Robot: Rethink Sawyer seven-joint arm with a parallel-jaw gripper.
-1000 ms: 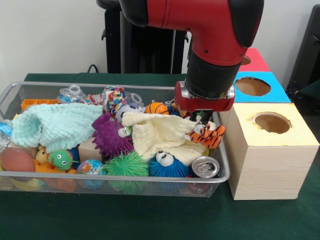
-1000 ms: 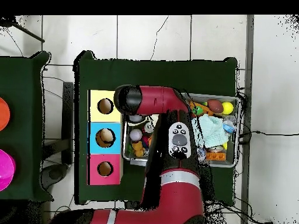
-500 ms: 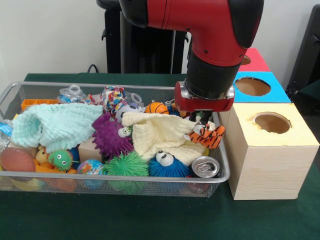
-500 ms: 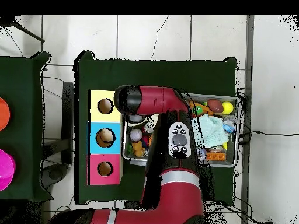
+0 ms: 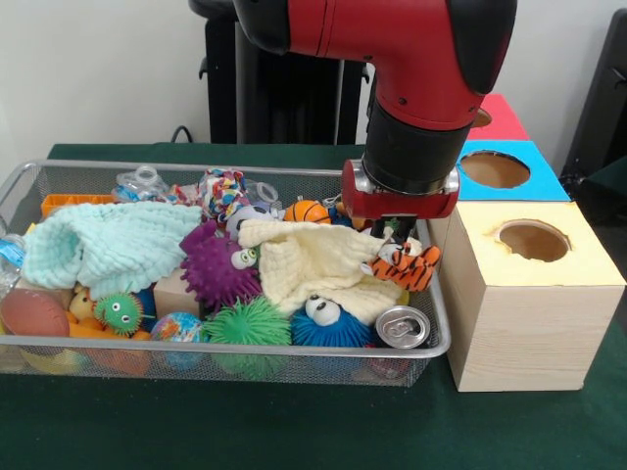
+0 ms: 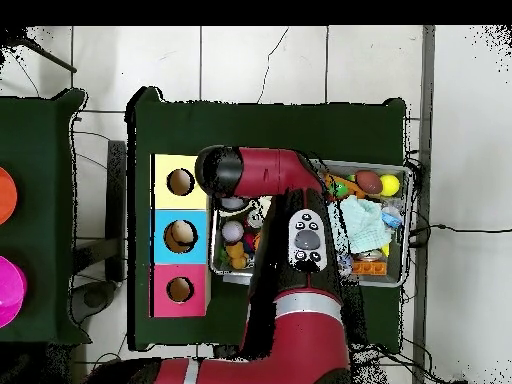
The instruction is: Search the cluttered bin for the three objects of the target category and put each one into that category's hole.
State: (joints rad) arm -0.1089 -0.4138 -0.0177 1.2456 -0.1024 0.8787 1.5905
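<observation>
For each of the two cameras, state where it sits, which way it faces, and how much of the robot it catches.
Front view: low, across the table, facing the wire bin and the boxes; the red arm drops in from above, gripper over the tiger toy.
Overhead view: above, looking straight down; the arm covers much of the bin.
Shared: bin, arm, yellow box.

orange-and-black striped tiger toy (image 5: 405, 264), pale yellow cloth (image 5: 312, 264), mint cloth (image 5: 108, 245)

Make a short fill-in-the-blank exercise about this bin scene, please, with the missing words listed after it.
1. The tiger toy lies on a pale ____ cloth.
2. The can sits in the wire bin's corner nearest the ____ box.
3. The box between the yellow and red boxes is ____.

Missing words: yellow; yellow; blue
</observation>
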